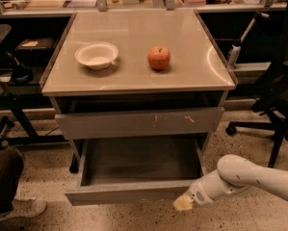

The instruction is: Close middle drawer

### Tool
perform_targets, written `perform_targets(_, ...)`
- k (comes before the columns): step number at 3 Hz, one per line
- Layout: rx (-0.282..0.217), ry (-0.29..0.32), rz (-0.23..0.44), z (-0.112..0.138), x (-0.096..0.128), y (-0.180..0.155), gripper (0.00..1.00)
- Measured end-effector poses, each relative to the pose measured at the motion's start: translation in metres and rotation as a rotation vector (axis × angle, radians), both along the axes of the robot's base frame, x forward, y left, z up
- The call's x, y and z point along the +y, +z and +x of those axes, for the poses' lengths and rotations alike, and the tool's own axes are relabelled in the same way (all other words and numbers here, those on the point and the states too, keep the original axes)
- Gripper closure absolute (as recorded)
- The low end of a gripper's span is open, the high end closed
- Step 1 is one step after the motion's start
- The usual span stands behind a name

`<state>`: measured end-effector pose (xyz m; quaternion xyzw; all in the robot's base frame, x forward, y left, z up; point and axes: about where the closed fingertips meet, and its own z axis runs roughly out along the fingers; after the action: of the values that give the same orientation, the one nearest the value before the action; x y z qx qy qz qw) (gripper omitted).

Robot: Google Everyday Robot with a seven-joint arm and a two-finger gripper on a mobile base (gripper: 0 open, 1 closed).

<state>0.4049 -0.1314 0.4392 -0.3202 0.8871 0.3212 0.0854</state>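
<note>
the middle drawer [124,192] is pulled far out of the grey cabinet, toward 6 o'clock in the picture. its long bare tray is open to view, and its plain front panel sits low, close to the speckled floor [240,220]. above it, the taller drawer front [138,122] with small white scratches is almost closed, with a dark gap under the cabinet top [191,81].

the gripper [183,204] is at about 5 o'clock in the picture, at the lower right corner of the middle drawer's front panel. its pale yellowish tip points toward 8 o'clock and lies against the edge of the panel as seen from here; if it really touches the panel, i cannot tell. whether the gripper is spread or pressed together i cannot tell either. it holds nothing that i can see. the white arm [249,177] comes in from the right edge, from about 4 o'clock.

on the cabinet top a white bowl [97,56] stands at about 10 o'clock, and a red apple [159,57] is beside it, toward 3 o'clock from the bowl; they are apart. a black office chair [278,95] is at 3 o'clock, next to the cabinet. at 8 o'clock, on the floor, a light shoe [18,208] with a dark trouser leg is visible
</note>
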Motion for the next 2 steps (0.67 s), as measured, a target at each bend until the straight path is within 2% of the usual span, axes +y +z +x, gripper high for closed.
perform_targets(1,-0.044,0.036,0.054,0.021,0.009,0.01,1.0)
perform_targets(2,-0.078,0.062,0.085,0.045,0.016,0.017,1.0)
